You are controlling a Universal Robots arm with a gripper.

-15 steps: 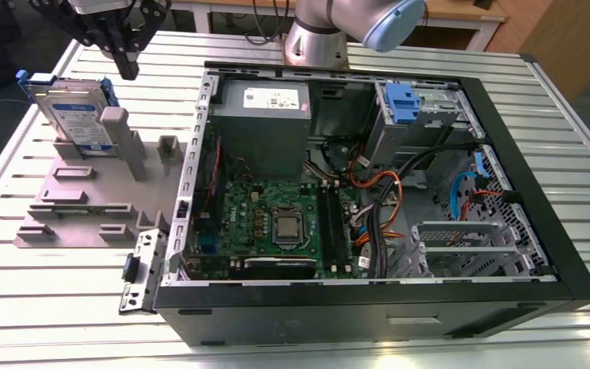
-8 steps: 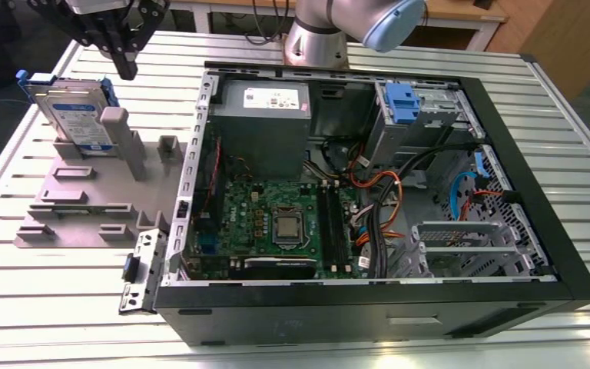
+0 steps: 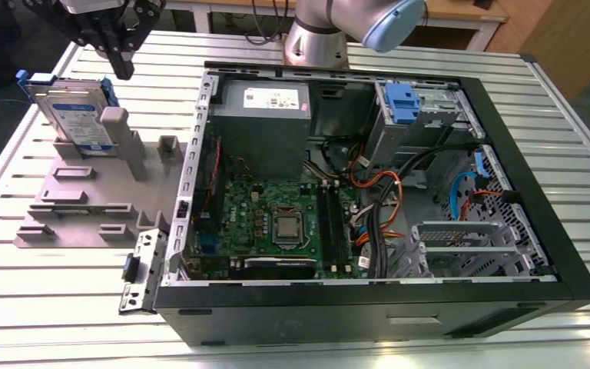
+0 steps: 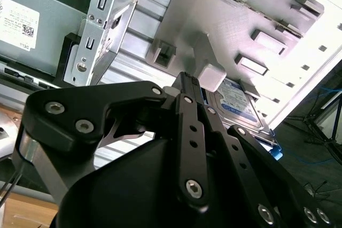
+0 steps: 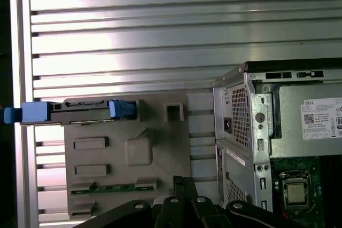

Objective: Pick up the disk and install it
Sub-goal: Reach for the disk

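the disk [image 3: 74, 115] stands on its edge in a grey fixture [image 3: 80, 207] on the slatted metal table [image 3: 59, 327], at the exterior view's left, outside the open computer case [image 3: 356, 311]. we see its white-and-blue label facing outward and its blue bracket framing it, with a grey post of the fixture just in front of it. in the first wrist view the disk [image 5: 80, 111] shows edge-on along the fixture's far side, with blue tabs at both ends. in the second wrist view its label [image 4: 240, 100] peeks out past a pale post.

the gripper [image 3: 123, 69] hangs above the fixture, its tip near the disk's upper corner on the side toward the case, apart from it. its fingers look drawn together with nothing between them, in both wrist views too [image 4: 188, 78] [image 5: 183, 181].

inside the case we see the grey power supply [image 3: 264, 115], the green motherboard [image 3: 274, 215] and a blue clip [image 3: 402, 104] in the drive bay.
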